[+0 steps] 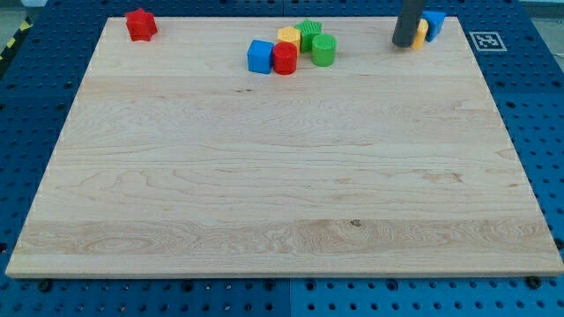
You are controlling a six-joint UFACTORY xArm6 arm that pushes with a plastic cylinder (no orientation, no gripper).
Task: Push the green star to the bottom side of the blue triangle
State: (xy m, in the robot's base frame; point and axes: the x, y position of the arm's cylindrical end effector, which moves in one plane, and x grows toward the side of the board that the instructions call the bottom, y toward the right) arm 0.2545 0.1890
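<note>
Green star (308, 30) sits at the view's top centre, at the back of a cluster, touching the yellow block (288, 36) and green cylinder (323, 50). My tip (404, 43) rests well to the view's right of it, just beside the blue triangle (434, 21), with a yellow block (422, 32) seemingly wedged between. No pincer exists to open or close. The star must travel rightward, so I need to get round to its left side.
</note>
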